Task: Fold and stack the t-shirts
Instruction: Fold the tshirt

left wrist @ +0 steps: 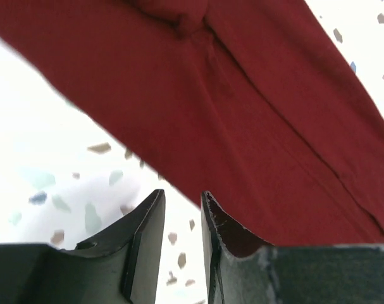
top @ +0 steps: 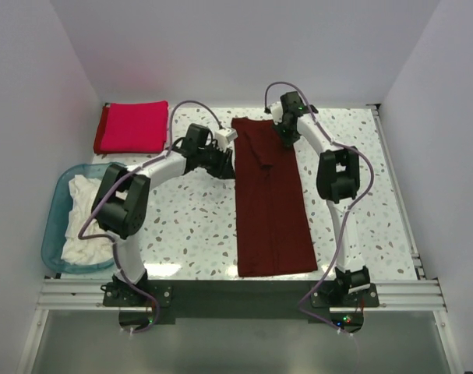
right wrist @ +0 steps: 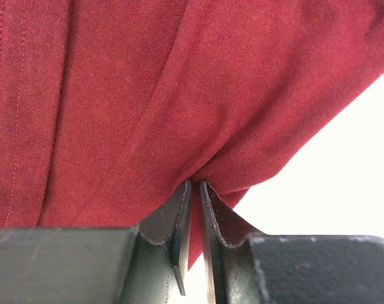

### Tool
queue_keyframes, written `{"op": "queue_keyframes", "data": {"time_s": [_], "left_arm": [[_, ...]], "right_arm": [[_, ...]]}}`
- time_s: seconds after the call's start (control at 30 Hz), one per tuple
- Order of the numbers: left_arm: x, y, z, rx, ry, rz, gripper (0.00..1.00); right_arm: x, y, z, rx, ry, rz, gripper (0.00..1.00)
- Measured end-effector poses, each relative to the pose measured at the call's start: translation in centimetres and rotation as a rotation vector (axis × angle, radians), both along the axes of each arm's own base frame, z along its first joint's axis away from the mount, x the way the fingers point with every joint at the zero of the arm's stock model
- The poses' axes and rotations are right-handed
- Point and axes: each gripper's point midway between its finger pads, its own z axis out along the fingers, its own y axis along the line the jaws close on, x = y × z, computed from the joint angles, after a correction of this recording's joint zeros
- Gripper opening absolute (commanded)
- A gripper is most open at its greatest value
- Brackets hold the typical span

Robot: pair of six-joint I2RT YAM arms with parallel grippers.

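The dark maroon t-shirt lies as a long narrow strip down the middle of the table. My right gripper is at its far end and is shut on a pinch of maroon cloth, which bunches at the fingertips in the right wrist view. My left gripper sits at the shirt's left edge near the far end. Its jaws stand slightly apart with only table between them, and the maroon shirt is just ahead. The crimson-red t-shirt lies folded at the back left. White t-shirts are heaped in the tub.
The translucent blue tub stands at the left edge of the speckled table. White walls close the back and both sides. A metal rail runs along the near edge by the arm bases.
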Motion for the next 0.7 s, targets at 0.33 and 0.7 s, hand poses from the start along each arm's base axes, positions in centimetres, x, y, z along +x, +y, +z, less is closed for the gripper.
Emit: {"op": "queue_keyframes", "data": {"time_s": [0.33, 0.7], "left_arm": [[5.2, -3.3, -1.7, -0.077, 0.040, 0.037, 0.33], [7.4, -4.3, -5.3, -0.056, 0.099, 0.085, 0.29]], "right_arm": [[-2.3, -0.4, 2.9, 0.024, -0.017, 0.051, 0.19], [-6.5, 0.5, 1.6, 0.089, 0.114, 0.124, 0.15]]}}
